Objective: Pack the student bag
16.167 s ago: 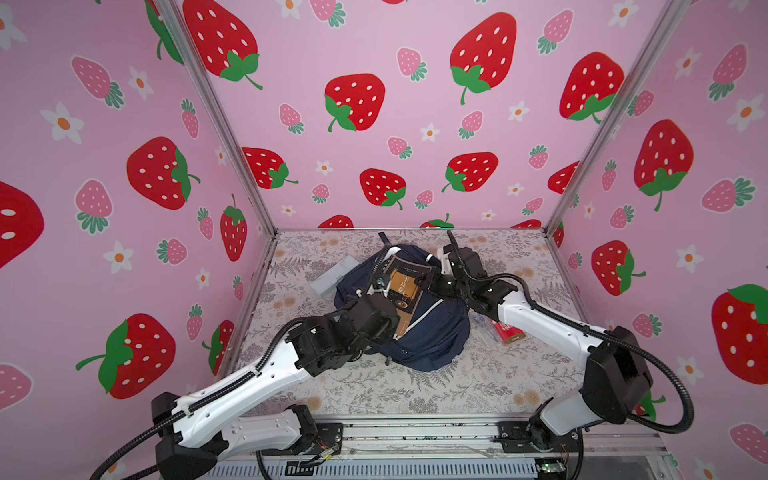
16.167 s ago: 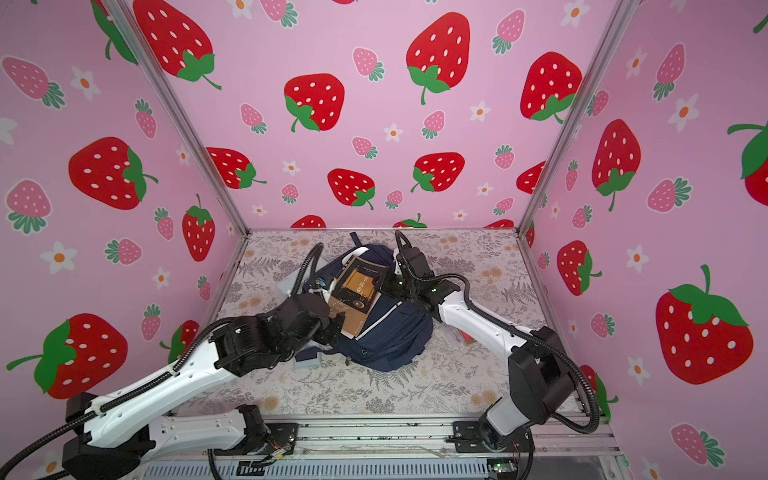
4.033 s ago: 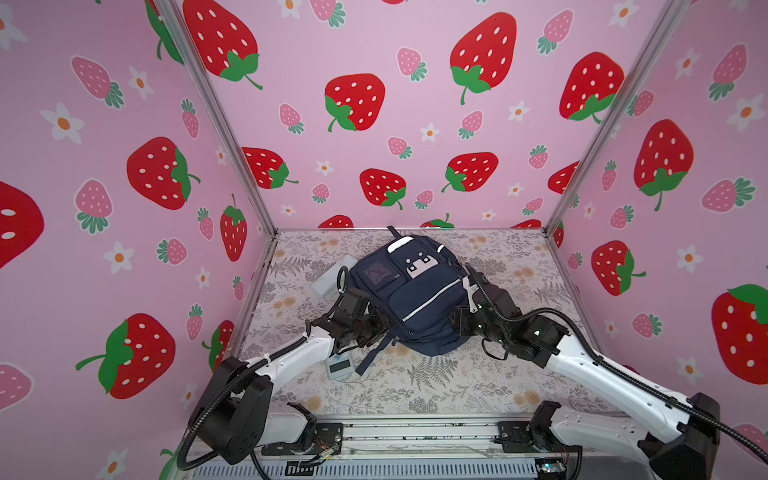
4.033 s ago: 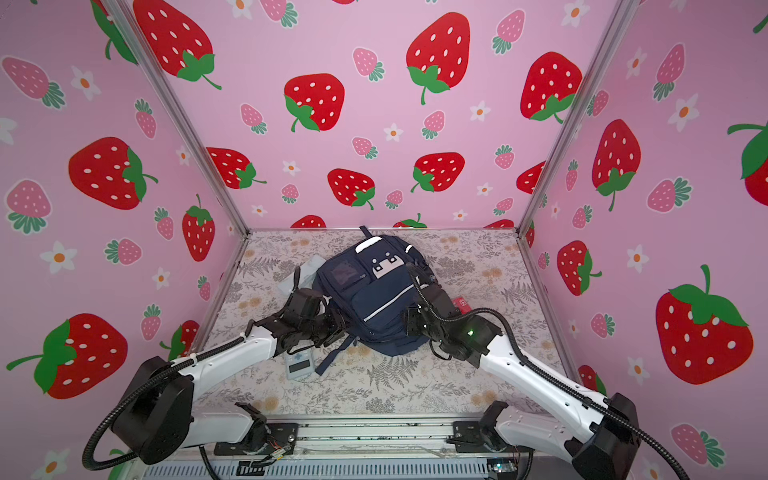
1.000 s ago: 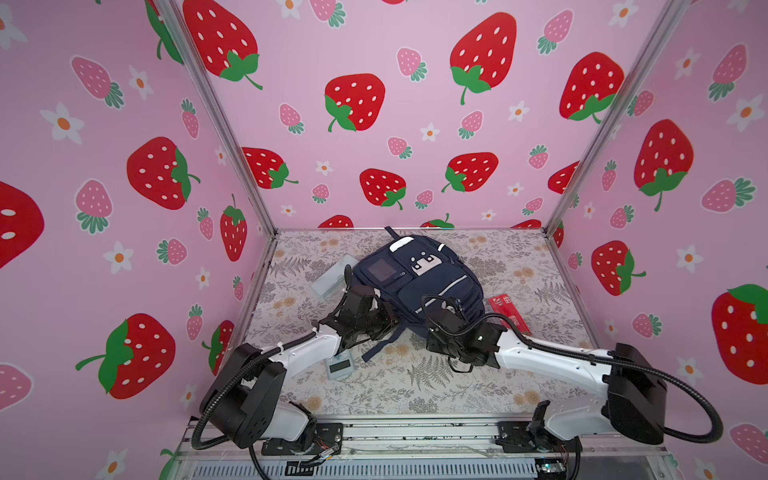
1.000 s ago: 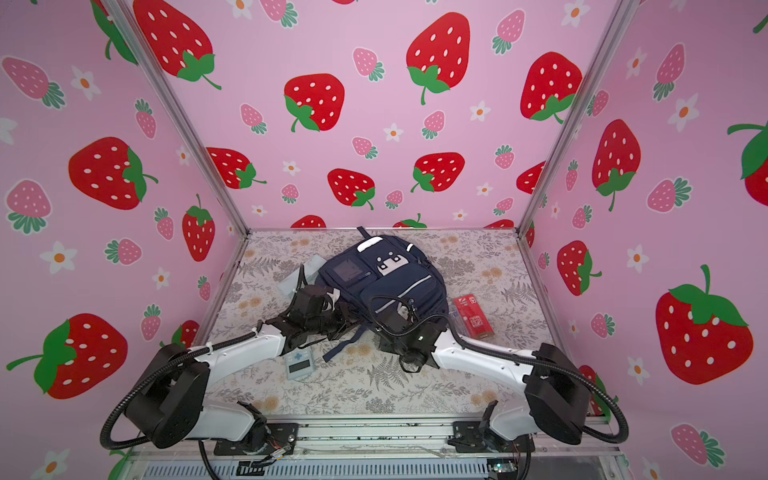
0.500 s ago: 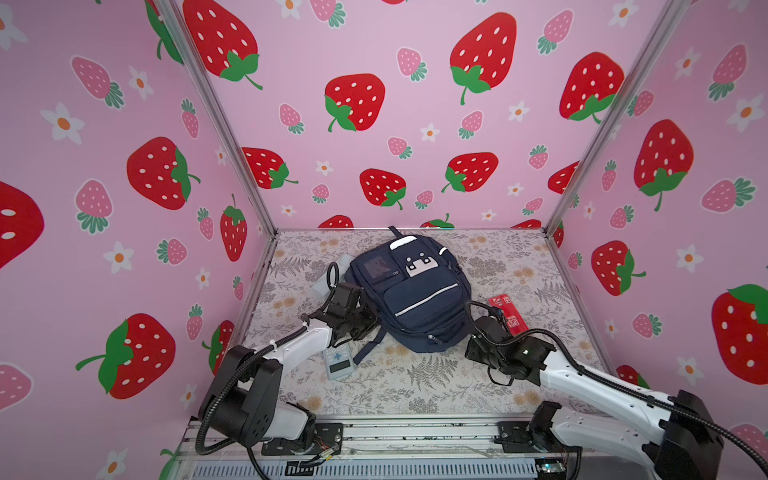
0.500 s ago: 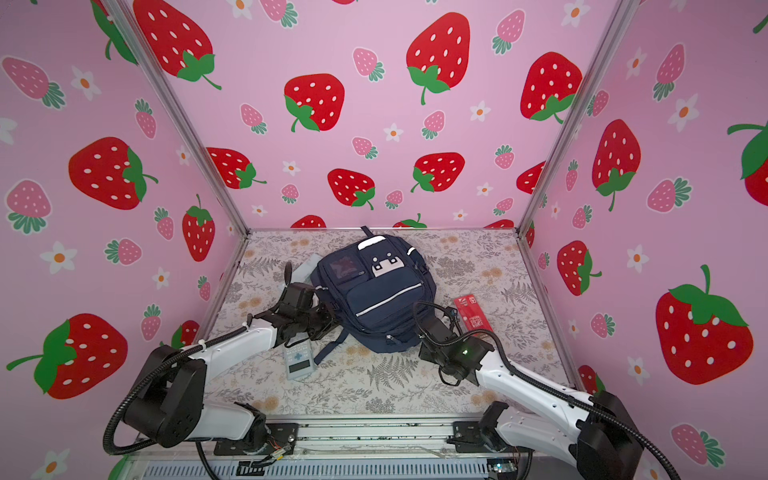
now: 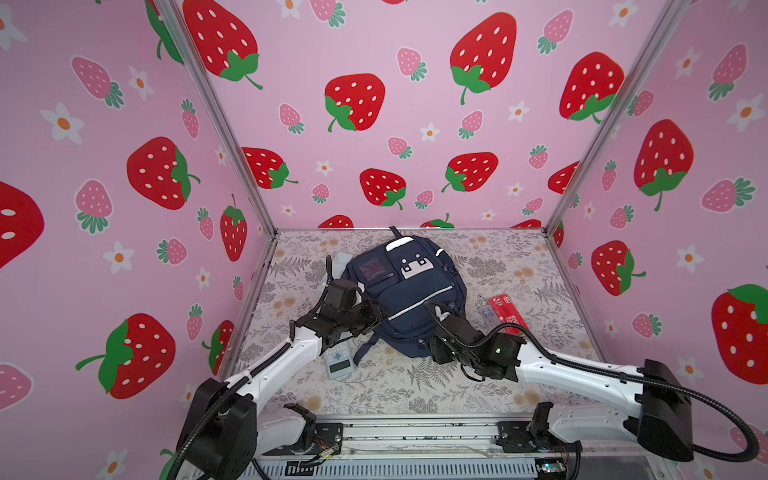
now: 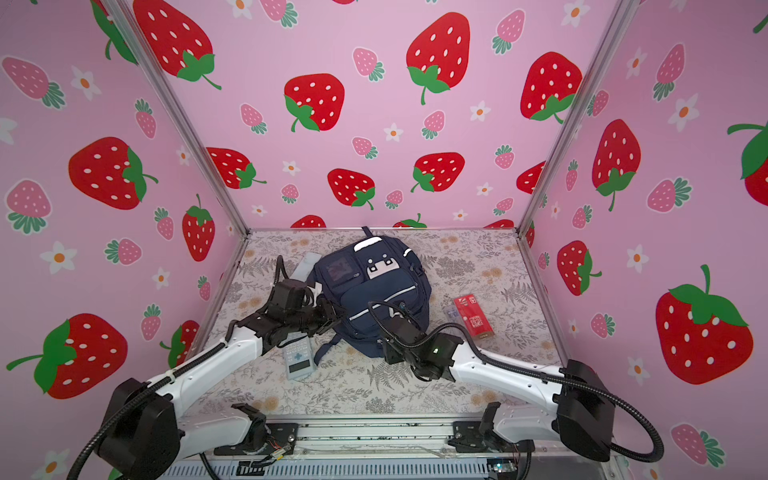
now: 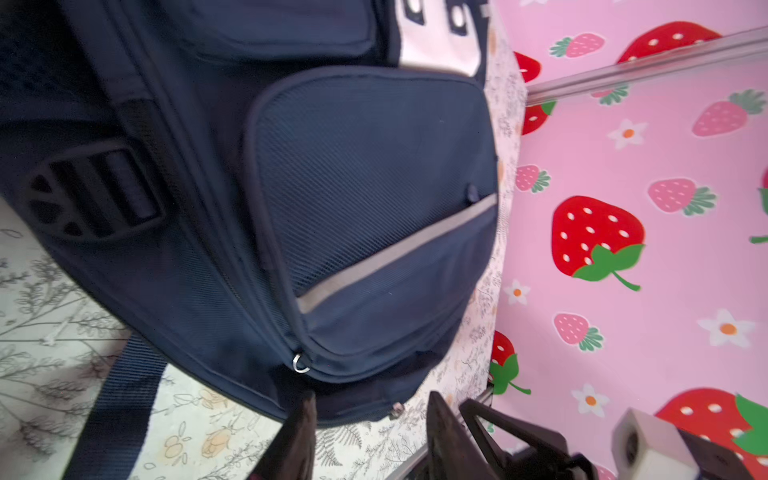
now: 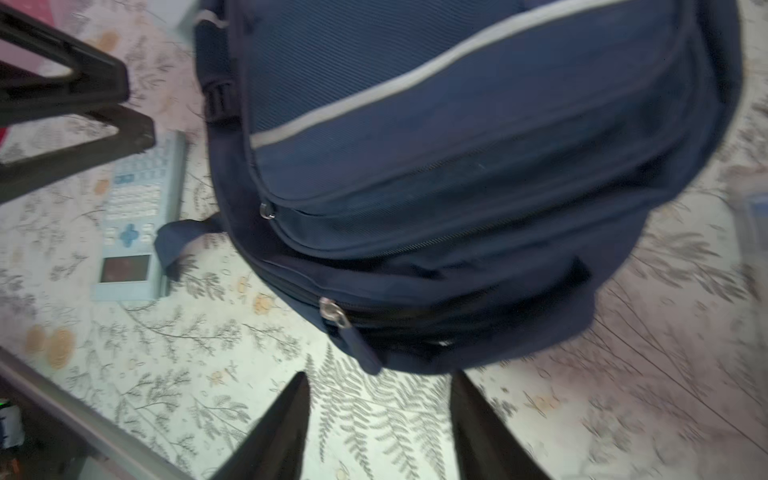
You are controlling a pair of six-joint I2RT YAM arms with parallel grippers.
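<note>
As left pincer, right pincer gape unclenched, student bag bottom edge sits at tips.

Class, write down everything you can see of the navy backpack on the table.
The backpack is navy woven fabric with silver stripes, zip front pockets, a white cartoon-face patch and a dark top loop pointing at the back wall. It lies front up on the flowered table, one strap trailing beside a calculator.
</note>
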